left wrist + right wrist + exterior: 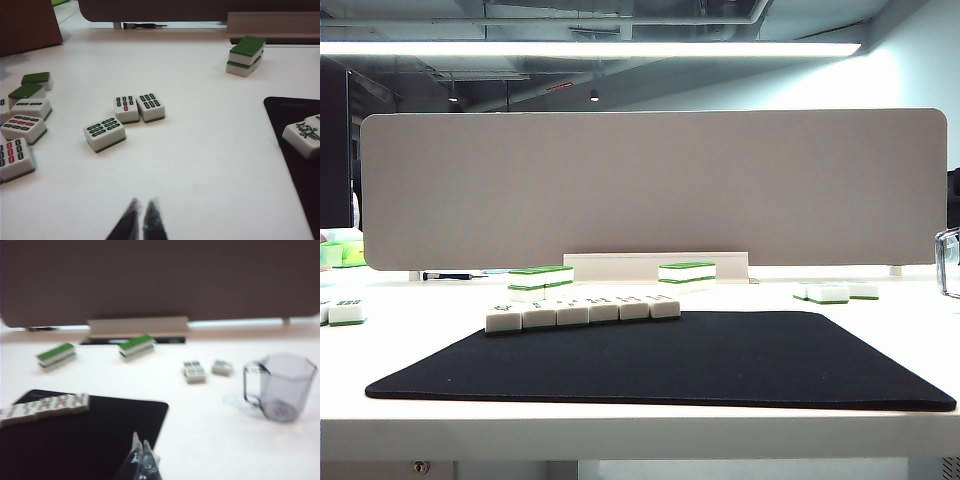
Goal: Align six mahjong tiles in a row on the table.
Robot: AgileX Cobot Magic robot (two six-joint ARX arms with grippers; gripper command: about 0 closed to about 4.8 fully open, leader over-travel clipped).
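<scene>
The six mahjong tiles [580, 312] lie side by side in one row, faces up, along the far edge of the black mat [670, 365] on the white table [620, 425]. The right wrist view shows the same row [45, 406], and the left wrist view catches only its end tile [303, 135]. Neither arm shows in the exterior view. My left gripper [141, 204] is shut and empty above bare table, well short of the loose tiles. My right gripper [140, 442] is shut and empty near the mat's right corner, away from the row.
Two stacks of green-topped tiles [540, 280] [687, 272] stand behind the mat. Loose tiles lie at the right [835, 292] and the left [345, 312], with more under the left wrist [125, 109]. A clear cup [282, 385] stands at the right. A grey partition [650, 185] closes the back.
</scene>
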